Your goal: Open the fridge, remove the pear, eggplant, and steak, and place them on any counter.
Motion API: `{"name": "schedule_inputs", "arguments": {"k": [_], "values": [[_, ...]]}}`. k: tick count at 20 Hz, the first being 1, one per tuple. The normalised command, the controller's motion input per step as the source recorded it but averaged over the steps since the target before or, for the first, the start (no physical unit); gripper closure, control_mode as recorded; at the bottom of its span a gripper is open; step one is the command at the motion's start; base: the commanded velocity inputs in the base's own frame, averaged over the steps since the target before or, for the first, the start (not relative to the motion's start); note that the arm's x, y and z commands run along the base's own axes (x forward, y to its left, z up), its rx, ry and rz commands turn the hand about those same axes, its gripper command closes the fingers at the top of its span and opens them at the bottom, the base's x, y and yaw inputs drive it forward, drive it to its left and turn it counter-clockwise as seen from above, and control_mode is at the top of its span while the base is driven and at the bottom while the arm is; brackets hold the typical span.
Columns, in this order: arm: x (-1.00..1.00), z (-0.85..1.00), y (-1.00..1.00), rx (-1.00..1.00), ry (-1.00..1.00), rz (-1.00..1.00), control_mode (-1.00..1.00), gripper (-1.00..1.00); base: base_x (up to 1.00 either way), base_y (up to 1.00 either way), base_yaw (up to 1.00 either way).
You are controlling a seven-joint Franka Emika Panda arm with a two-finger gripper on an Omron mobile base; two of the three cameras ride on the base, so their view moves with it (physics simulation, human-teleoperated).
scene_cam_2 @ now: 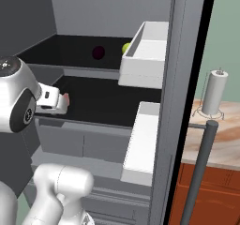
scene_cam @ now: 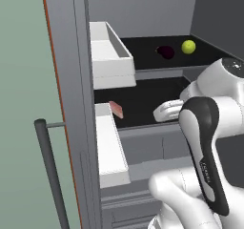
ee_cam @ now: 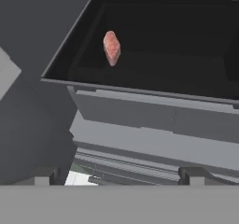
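Observation:
The fridge point(scene_cam: 66, 56) stands open, with both doors swung out. On its upper dark shelf lie the dark purple eggplant point(scene_cam: 166, 51) and the yellow-green pear point(scene_cam: 188, 46). In the right base view the eggplant point(scene_cam_2: 98, 52) shows whole, while a door bin half hides the pear point(scene_cam_2: 125, 48). The pinkish steak point(scene_cam: 116, 109) lies on the lower shelf near its left side. In the hand view the steak point(ee_cam: 111, 47) sits ahead of and beyond my gripper point(ee_cam: 119, 176). The gripper is open and empty, in front of the lower shelf's edge, and its fingertips point(ee_cam: 44, 175) stand wide apart.
White door bins point(scene_cam: 112, 56) jut out from the left door, and more bins point(scene_cam_2: 145, 55) from the right door. A long bar handle point(scene_cam_2: 201, 168) hangs on the right door. Beyond it is the marble counter point(scene_cam_2: 220, 135) with a paper towel roll point(scene_cam_2: 213, 93). Grey drawer fronts point(ee_cam: 154, 115) sit below the shelf.

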Motion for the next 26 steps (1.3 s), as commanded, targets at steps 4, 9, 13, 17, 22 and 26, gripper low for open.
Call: {"name": "schedule_inputs", "arguments": {"k": [4,9,13,17,22,26], "values": [[0.28,-0.13,0.06,0.01,0.02,0.00,-1.00,-1.00,0.00,0.00,0.00],[0.29,-0.18,0.10,0.00,0.04,0.00,-1.00,-1.00,0.00,0.00,0.00],[0.32,-0.30,0.30,0.00,0.01,0.02,-1.00,-1.00,0.00,0.00,0.00],[0.42,-0.25,0.26,0.00,0.00,0.03,-1.00,-1.00,0.00,0.00,0.00],[0.55,-0.13,0.23,0.01,0.02,0.04,-1.00,-1.00,0.00,0.00,0.00],[0.58,-0.18,0.21,0.00,0.04,0.04,-1.00,-1.00,0.00,0.00,0.00]]}}
